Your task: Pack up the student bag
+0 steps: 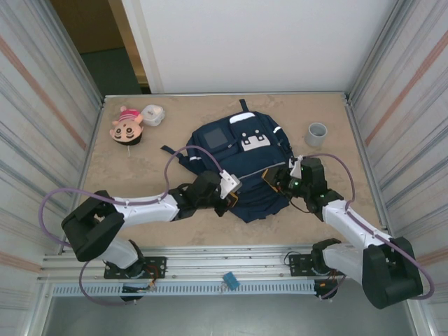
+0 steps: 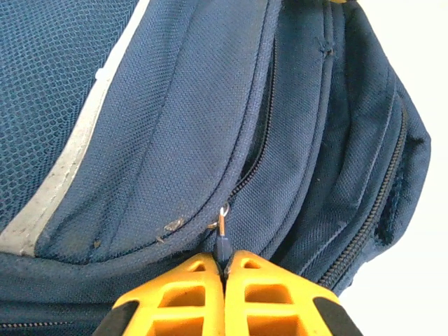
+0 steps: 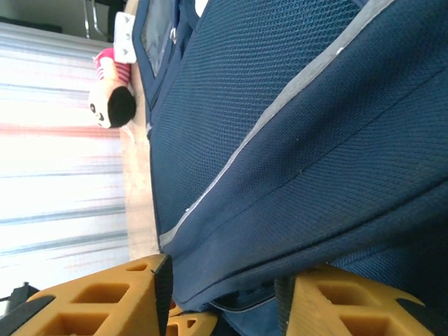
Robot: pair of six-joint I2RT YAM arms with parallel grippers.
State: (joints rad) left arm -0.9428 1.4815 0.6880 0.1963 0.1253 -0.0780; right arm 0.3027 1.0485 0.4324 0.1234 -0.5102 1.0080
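The bag [image 1: 245, 185] is laid mid-table, its zip pull [image 2: 222, 241] pinched in the closed left gripper [image 2: 224, 259], its edge straddled by the right gripper [image 3: 225, 276], jaws parted, hold uncertain; unzipping is judged next.

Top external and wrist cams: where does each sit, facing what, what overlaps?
Top external: above and behind, looking down on the table; left arm and right arm show, student bag between them.
Left wrist: on the left arm, facing the bag's zipper; left gripper shut on the zipper pull.
Right wrist: on the right arm, looking across the bag toward the doll; right gripper straddles a bag fold.
Shared: bag in all three; doll in top and right wrist.
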